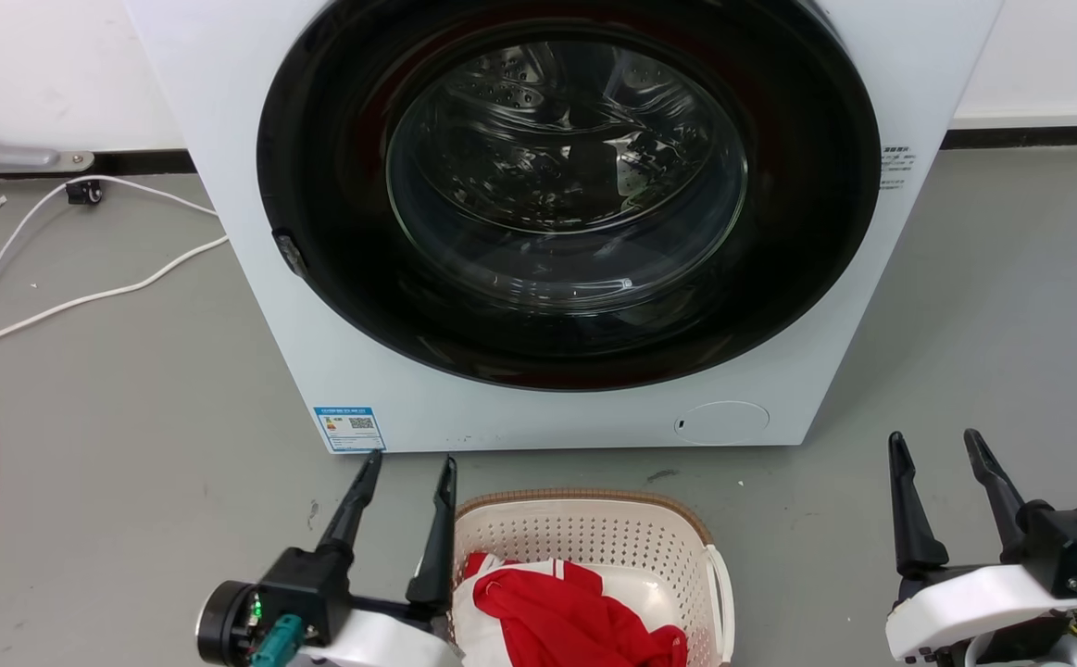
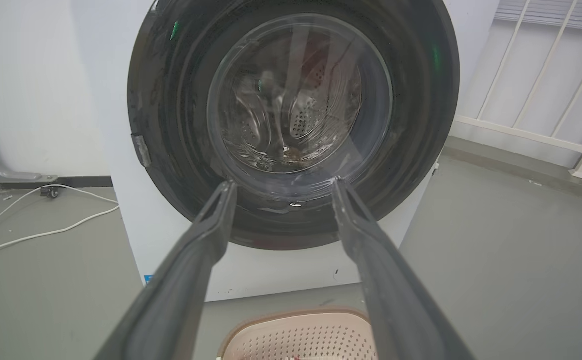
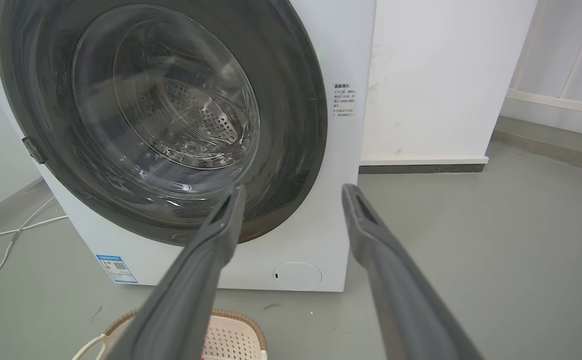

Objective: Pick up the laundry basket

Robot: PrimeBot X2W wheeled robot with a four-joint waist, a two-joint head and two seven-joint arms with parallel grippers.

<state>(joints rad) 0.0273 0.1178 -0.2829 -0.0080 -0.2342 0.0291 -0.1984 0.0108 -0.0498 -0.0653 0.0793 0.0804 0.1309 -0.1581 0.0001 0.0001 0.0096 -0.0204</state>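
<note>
Both arms sit low at the near edge of the head view, fingers pointing up toward the washing machine (image 1: 260,278). The left tool (image 1: 411,459) has its two dark fingers spread and grips nothing. Its inner finger lies along the left rim of the laundry basket (image 1: 594,542); whether the two touch cannot be told. The right tool (image 1: 934,435) is also spread and empty, hanging over bare grey floor (image 1: 983,352), well apart from the basket's right side.

In the left wrist view the left tool (image 2: 283,182) frames the machine's round glass door (image 2: 296,100), with the basket's (image 2: 296,340) far end just below between the fingers. In the right wrist view the right tool (image 3: 295,188) points at the machine's lower right corner, with the basket (image 3: 230,340) at the bottom edge beside the left finger.

The one basket stands on the floor just in front of the machine, between the two arms and nearer the left. It holds red-and-white clothing (image 1: 575,616), and one white side handle (image 1: 721,574) shows on its right.

The machine carries two stickers: a blue-edged label (image 1: 349,428) with a QR code at the lower left, and a small block of print (image 1: 895,167) right of the door. Both are too small to read. One round cover (image 1: 721,421) sits at the lower right. A white cable (image 1: 84,296) trails across the floor on the left.
</note>
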